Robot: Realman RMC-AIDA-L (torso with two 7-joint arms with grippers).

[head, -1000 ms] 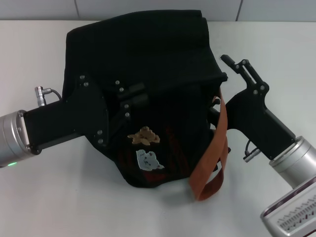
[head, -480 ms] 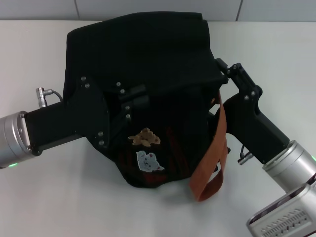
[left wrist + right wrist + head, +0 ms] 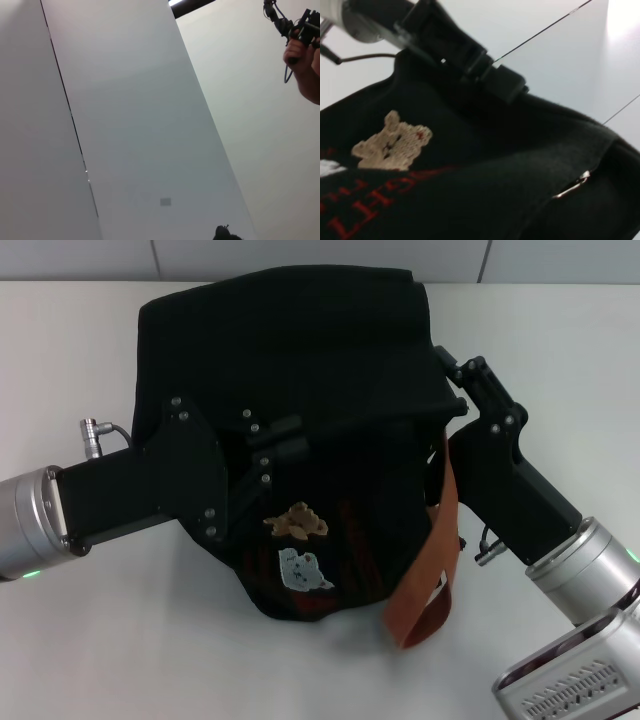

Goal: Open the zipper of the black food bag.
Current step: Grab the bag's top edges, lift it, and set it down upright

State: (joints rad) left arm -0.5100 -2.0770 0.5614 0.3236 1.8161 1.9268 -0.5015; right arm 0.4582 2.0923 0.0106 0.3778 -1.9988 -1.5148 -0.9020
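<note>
The black food bag [image 3: 300, 350] lies on the white table, with its tan bear patch [image 3: 295, 522] and pale blue bear patch [image 3: 303, 568] facing me. An orange-brown strap [image 3: 430, 560] hangs down its right side. My left gripper [image 3: 280, 436] is shut on a fold of the bag's front fabric, and it shows again as the left gripper [image 3: 495, 75] in the right wrist view. My right gripper [image 3: 456, 362] stands open against the bag's upper right corner. In the right wrist view the zipper's silver pull tab [image 3: 572, 186] lies free on the fabric. The zipper line is hidden in the head view.
The white table [image 3: 80, 340] runs around the bag, with a tiled wall behind. The left wrist view shows only pale wall panels and a person's hand [image 3: 302, 60] holding a device, far off.
My right gripper has moved in leftward from beside the bag to its upper right corner. My left arm has shifted slightly right with the fabric.
</note>
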